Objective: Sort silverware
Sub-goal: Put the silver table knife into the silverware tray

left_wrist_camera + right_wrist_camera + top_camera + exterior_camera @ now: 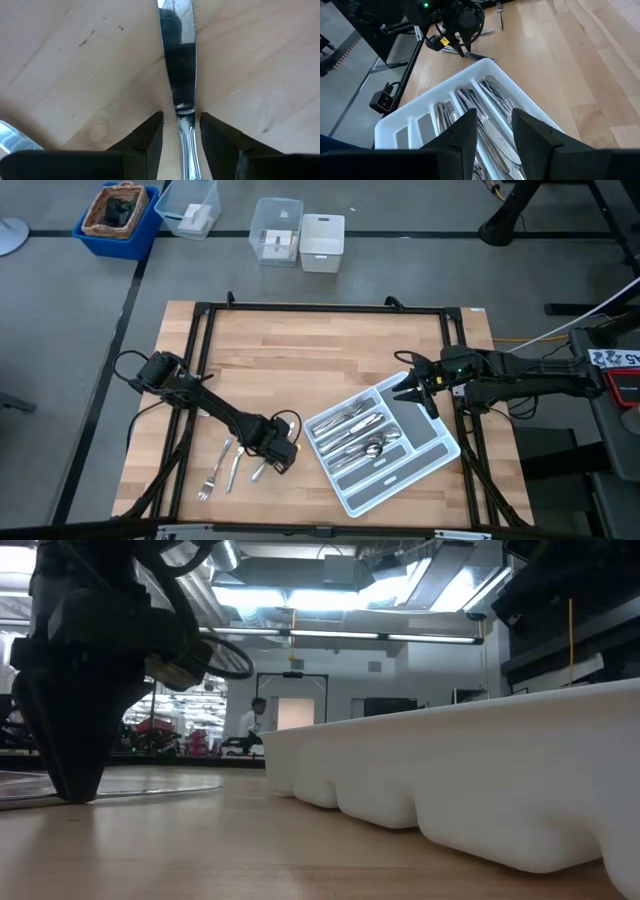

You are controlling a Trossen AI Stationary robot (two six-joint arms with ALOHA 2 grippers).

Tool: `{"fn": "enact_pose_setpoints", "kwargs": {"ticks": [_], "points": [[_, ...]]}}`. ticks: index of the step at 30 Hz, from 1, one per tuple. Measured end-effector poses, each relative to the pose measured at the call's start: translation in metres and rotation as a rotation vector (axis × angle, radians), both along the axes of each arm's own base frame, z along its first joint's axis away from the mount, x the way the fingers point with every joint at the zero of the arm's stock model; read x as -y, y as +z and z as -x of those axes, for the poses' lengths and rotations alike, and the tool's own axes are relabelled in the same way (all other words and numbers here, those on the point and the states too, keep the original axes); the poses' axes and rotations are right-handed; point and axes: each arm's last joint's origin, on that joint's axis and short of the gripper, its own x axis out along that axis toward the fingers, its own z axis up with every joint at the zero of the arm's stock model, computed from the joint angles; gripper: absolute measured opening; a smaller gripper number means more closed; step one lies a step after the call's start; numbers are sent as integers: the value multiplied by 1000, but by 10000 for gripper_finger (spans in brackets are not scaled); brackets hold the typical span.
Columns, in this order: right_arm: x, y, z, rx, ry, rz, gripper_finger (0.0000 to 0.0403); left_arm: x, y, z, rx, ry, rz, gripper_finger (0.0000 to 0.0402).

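We straddle the slim, stiff, slippery knife [179, 75] at its neck with our left gripper [181, 131], fingers narrowly parted, unclamped.

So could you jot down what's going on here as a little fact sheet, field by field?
Setting: wooden table with two robot arms
Tray: light grey tray with compartments, on the table's right side, several pieces of silverware inside
Loose pieces: fork and two more utensils lying on the wood left of the tray
Left gripper: low over the table, fingers apart on either side of a table knife lying flat
Right gripper: open, hovering above the tray, holding nothing
Behind the table: clear plastic boxes and a blue bin on the floor
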Motion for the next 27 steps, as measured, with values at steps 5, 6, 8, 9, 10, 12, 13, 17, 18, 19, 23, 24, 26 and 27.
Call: {"fn": "enact_pose_setpoints", "kwargs": {"ticks": [5,6,8,9,10,12,13,17,18,19,23,24,26,27], "points": [[0,0,0,-1,0,0,124,-4,-8,-3,-24,18,-6,110],[0,0,0,-1,0,0,124,-5,-9,-4,-29,21,-7,103],[0,0,0,-1,0,0,124,-7,-11,-4,-44,24,-7,88],[0,0,0,-1,0,0,124,-7,-11,-4,-51,24,-3,80],[0,0,0,-1,0,0,124,-8,-12,-4,-60,27,1,72],[0,0,0,-2,0,0,124,-10,-12,-3,-81,30,8,55],[0,0,0,-2,-1,0,124,-11,-12,-2,-94,28,7,47],[0,-1,0,-7,0,0,124,-11,-12,-1,-102,-10,3,23],[0,-1,0,-7,0,0,124,-11,-12,-1,-102,-15,3,21],[0,-1,0,-6,0,0,124,-11,-12,-1,-102,-21,3,20],[0,-1,0,-7,0,0,124,-11,-12,-2,-94,-30,5,27],[0,-1,0,-8,0,0,124,-11,-12,-2,-88,-37,7,29],[0,-1,1,-15,0,0,124,-11,-11,-3,-76,-55,10,31],[0,-2,1,-19,0,0,124,-10,-10,-3,-71,-58,12,31]]}}
